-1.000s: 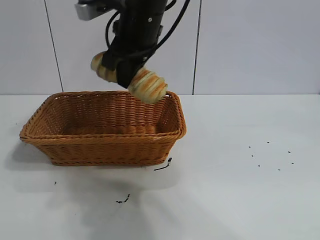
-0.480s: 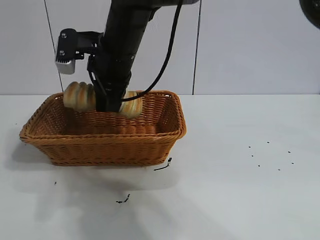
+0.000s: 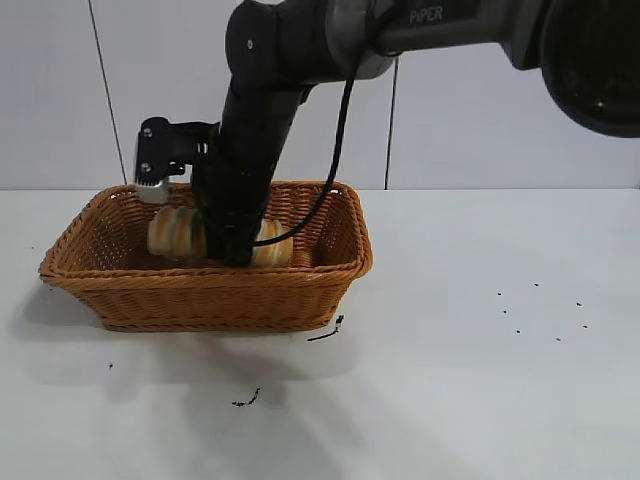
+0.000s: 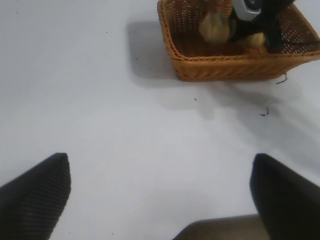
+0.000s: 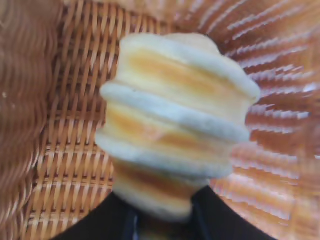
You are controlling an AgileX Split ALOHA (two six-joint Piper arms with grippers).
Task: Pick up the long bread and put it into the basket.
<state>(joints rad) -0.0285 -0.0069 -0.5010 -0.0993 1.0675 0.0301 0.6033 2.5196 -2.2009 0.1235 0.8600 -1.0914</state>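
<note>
White surface (image 3: pixel 480 380) fills the foreground, bare except for a few small black specks (image 3: pixel 540 310) scattered to the right and a couple of dark scraps (image 3: pixel 246 400) in front of the basket. The left arm is out of the exterior view. Its own wrist camera shows the left pincer (image 4: pixel 160 197) hanging over the open surface well apart from the basket, its two dark fingertips (image 4: pixel 37 192) spread wide with nothing between them.

Farther back, on the left half of the surface, sits the basket (image 3: pixel 200 295), a rectangular orange-brown wicker one with flared sides and a thick braided rim. The long bread (image 3: pixel 172 232) is inside it, low between the walls and lying roughly lengthwise, one striped end showing to the left of the arm and the other end poking out to the right. Whether it rests on the woven floor cannot be told.

The right pincer (image 3: pixel 232 250) reaches steeply down into the basket across the loaf's middle. In the right wrist view the loaf (image 5: pixel 175 120) stands close before the lens with wicker behind it, and dark fingers (image 5: pixel 95 220) hug its near end on both sides, pinching it.

Above the rim, the black right arm (image 3: pixel 270 90) rises and bends off to the upper right, a small grey camera (image 3: pixel 155 165) bracketed to its wrist. Behind everything stands a pale panelled wall (image 3: pixel 500 100).
</note>
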